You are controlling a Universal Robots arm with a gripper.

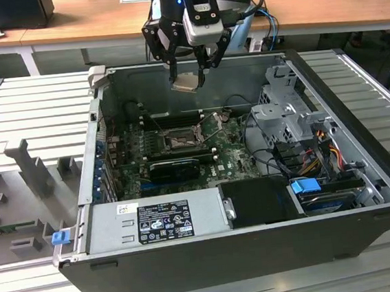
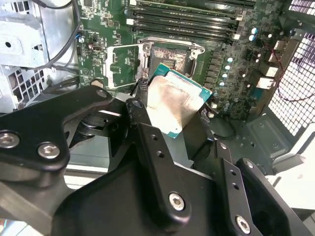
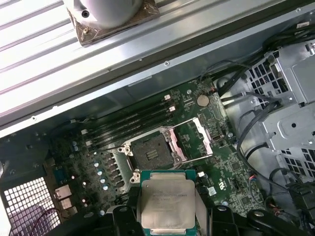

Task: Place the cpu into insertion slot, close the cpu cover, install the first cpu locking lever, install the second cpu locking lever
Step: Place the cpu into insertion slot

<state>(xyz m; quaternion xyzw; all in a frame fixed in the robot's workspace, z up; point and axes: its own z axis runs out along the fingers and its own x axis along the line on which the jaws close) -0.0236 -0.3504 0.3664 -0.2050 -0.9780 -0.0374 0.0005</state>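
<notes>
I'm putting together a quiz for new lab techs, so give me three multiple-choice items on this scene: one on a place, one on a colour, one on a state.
1. Where is the cpu?
A. lying on the power supply
B. held by the gripper above the open case
C. on the wooden desk

2. What colour is the plastic tab at the case's outer corner?
A. red
B. yellow
C. blue

3. How does the cpu cover stand at the insertion slot?
A. swung open
B. shut over the slot
C. taken off and missing

Key:
1 B, the jaws clamp it above the case.
2 C, it shows blue in the exterior view.
3 A, the slot lies bare in the first wrist view.
</notes>
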